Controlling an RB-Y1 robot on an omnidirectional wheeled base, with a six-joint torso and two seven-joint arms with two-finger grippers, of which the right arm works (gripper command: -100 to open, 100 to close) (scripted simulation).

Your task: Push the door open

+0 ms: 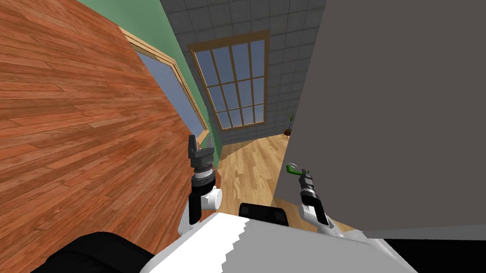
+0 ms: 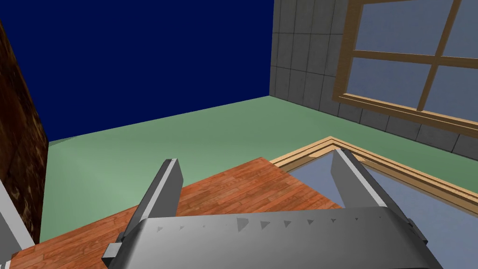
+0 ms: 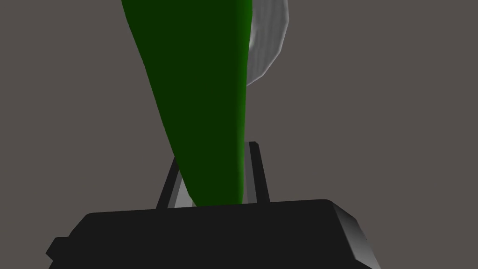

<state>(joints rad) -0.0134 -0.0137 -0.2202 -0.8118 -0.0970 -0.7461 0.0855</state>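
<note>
Well, your right gripper [image 3: 214, 156] is squeezed tight on the green handle [image 3: 196, 84], with one finger on each side. That handle sits near the edge of the big dark grey door [image 1: 420, 94] on your right. Your left gripper [image 2: 256, 156] is up beside the red-brown wood wall [image 1: 52, 125], fingers wide apart.

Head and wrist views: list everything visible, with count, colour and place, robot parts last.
door: one, dark grey, on the right
door handle: one, green, near the door's edge
handle plate: one, light grey, round, behind the handle
wood-plank surface: one, reddish brown, on the left
windows: two, wooden frames; one on the green wall, one on the grey tiled wall ahead
plant: one, small, on the floor by the tiled wall
floor: light wood, ahead
left gripper: open, raised beside the wood-plank surface
right gripper: shut on the door handle
</note>
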